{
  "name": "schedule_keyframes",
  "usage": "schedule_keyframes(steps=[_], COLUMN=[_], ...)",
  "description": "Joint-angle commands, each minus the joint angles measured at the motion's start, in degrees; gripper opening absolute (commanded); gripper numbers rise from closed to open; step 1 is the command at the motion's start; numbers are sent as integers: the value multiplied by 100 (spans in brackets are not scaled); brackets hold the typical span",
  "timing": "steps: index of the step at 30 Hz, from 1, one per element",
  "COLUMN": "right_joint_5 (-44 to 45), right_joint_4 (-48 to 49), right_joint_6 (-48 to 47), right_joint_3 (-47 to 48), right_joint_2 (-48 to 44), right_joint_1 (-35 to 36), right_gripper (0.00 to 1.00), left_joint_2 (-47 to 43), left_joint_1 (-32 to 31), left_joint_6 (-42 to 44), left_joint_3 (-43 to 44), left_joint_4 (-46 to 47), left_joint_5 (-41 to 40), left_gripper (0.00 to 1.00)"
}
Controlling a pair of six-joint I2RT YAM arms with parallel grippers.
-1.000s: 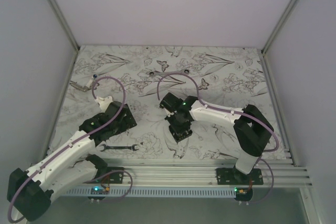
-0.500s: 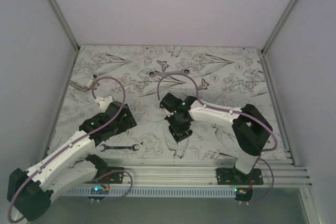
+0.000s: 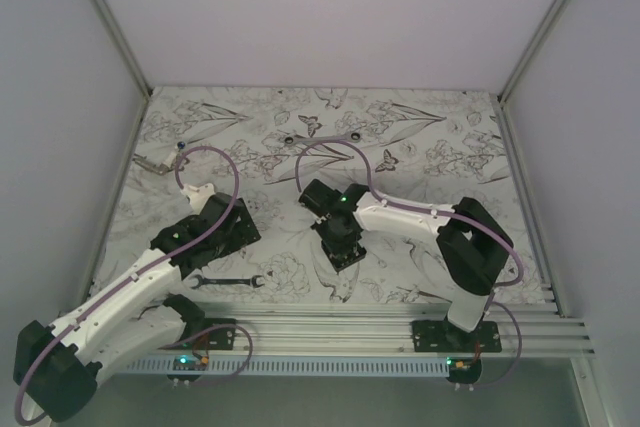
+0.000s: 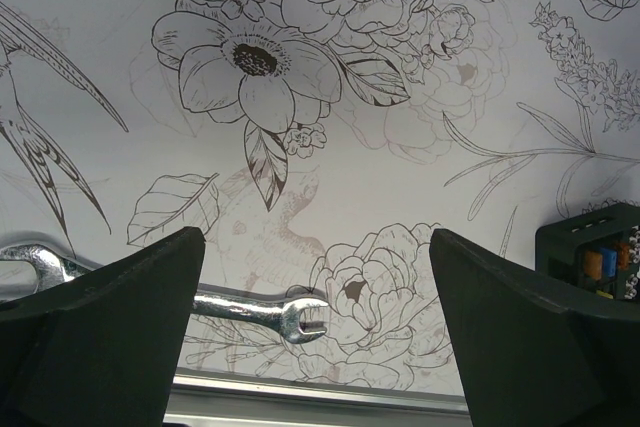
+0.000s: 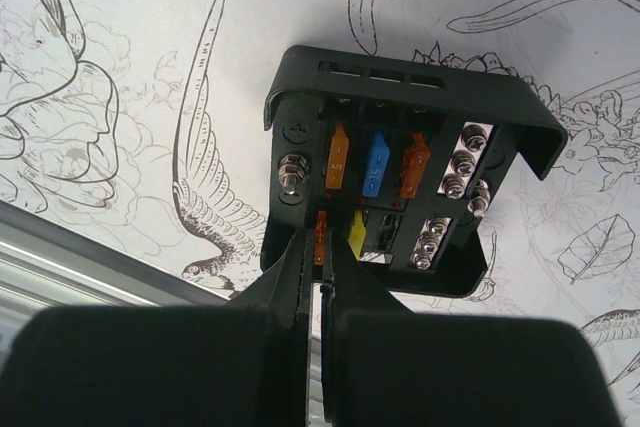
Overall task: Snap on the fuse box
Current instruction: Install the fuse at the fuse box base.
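The fuse box [image 5: 410, 162] is a black square box lying open on the flower-print table, with orange, blue and yellow fuses standing in its slots. My right gripper [image 5: 321, 237] is shut, and a small orange fuse [image 5: 321, 228] is pinched between its tips at the box's near row, beside the yellow fuse. From above, the right gripper [image 3: 336, 231] sits right over the fuse box [image 3: 345, 253]. My left gripper [image 4: 318, 347] is wide open with nothing in it, hovering to the left of the box [image 4: 596, 252]. From above, the left gripper [image 3: 222, 234] is well apart from the box.
A silver wrench [image 3: 230, 280] lies near the front rail, and its open end [image 4: 300, 315] shows between the left fingers. A metal tool [image 3: 152, 162] rests at the far left. A double-ended ring wrench lies towards the back. An aluminium rail [image 3: 400, 322] edges the front.
The right arm's wrist has shifted slightly left over the fuse box. The left arm has stayed still.
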Motion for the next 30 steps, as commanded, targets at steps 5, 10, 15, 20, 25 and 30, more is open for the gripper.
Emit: schedule_keyframes(steps=[5, 10, 15, 20, 25, 30], right_joint_5=[888, 844, 854, 780, 741, 755], right_joint_4=[143, 246, 325, 363, 364, 367], right_joint_6=[180, 275, 310, 230, 186, 220], right_joint_3=[-772, -1147, -1119, -549, -201, -146], right_joint_2=[788, 542, 286, -56, -245, -437], right_joint_1=[39, 92, 278, 371, 373, 373], right_gripper=[0, 0, 0, 6, 16, 22], left_joint_2=[-37, -123, -157, -206, -283, -327], left_joint_1=[37, 37, 37, 37, 37, 37], left_joint_6=[18, -11, -51, -60, -53, -43], left_joint_3=[-84, -101, -110, -118, -136, -145], left_joint_4=[-138, -137, -135, -146, -145, -144], left_joint_5=[102, 197, 282, 379, 435, 437], left_gripper=[99, 99, 99, 99, 99, 99])
